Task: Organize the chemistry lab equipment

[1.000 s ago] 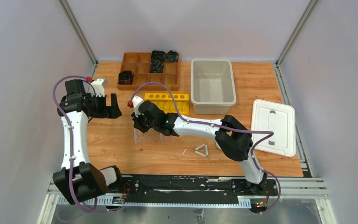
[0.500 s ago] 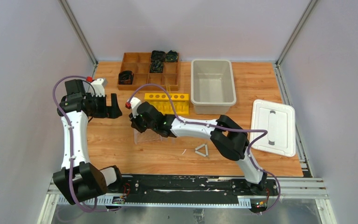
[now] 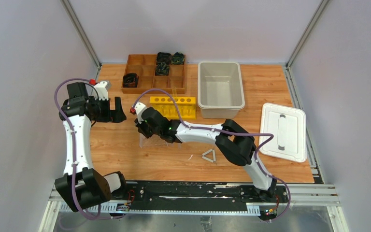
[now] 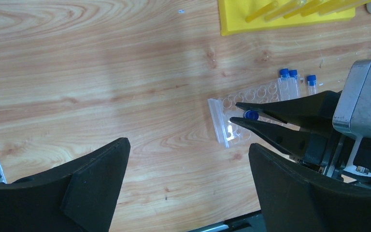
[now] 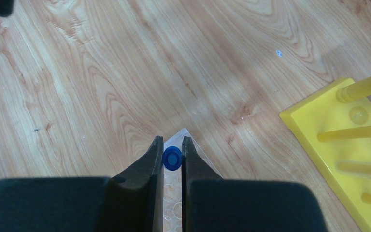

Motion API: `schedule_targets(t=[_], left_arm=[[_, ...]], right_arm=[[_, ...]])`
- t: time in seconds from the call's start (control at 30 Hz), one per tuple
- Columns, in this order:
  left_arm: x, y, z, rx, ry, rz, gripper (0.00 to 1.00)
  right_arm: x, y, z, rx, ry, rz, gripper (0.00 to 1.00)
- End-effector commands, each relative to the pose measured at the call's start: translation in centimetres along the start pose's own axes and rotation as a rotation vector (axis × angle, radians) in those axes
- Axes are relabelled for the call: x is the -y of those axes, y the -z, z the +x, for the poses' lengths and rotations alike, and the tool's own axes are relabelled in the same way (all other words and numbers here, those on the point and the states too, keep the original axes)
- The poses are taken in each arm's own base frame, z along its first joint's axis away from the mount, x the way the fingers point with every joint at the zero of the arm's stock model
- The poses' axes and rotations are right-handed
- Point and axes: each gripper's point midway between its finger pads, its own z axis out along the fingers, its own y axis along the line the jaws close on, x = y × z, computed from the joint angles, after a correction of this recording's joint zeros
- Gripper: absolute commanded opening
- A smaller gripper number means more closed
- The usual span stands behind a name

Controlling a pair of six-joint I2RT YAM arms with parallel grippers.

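Note:
My right gripper (image 5: pixel 172 145) is shut on a small clear blue-capped tube (image 5: pixel 172 158), held cap-up above the near-left corner of a clear plastic rack (image 5: pixel 199 155). In the left wrist view the held tube (image 4: pixel 251 115) hangs over the rack's empty holes, and three more blue-capped tubes (image 4: pixel 290 77) stand at the rack's far end. In the top view the rack (image 3: pixel 150 141) lies under the right gripper (image 3: pixel 144 130). A white triangle (image 3: pixel 208 155) lies nearer the front edge. My left gripper (image 4: pixel 188 145) stands wide open over bare wood, left of the rack.
A yellow tube stand (image 3: pixel 173 106) sits just behind the clear rack. A grey bin (image 3: pixel 221 89) is to its right, with a white lid (image 3: pixel 282 130) at the far right. A brown divided tray (image 3: pixel 147 72) holding black coils stands at the back.
My right arm has drifted a little to the left with the blue-capped tube still gripped. The left arm has not moved.

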Motion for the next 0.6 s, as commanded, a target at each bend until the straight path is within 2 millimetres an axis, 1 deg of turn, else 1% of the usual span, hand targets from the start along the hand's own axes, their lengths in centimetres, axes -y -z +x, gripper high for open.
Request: schedule_targets(t=[0.0, 0.17, 0.3, 0.57], left_arm=[[0.0, 0.8, -1.5, 0.055, -0.033, -0.006, 1.0], [0.0, 1.0, -1.6, 0.058, -0.045, -0.007, 1.0], [0.0, 1.0, -1.7, 0.055, -0.048, -0.003, 1.0], [0.5, 1.1, -1.4, 0.052, -0.045, 0.014, 1.0]], right_arm=[[0.2, -0.6, -0.2, 0.017, 0.038, 0.036, 0.0], [0.8, -0.7, 0.3, 0.02, 0.038, 0.069, 0.0], [0.2, -0.5, 0.9, 0.001, 0.037, 0.04, 0.0], [-1.6, 0.4, 0.6, -0.061, 0.036, -0.057, 0.33]])
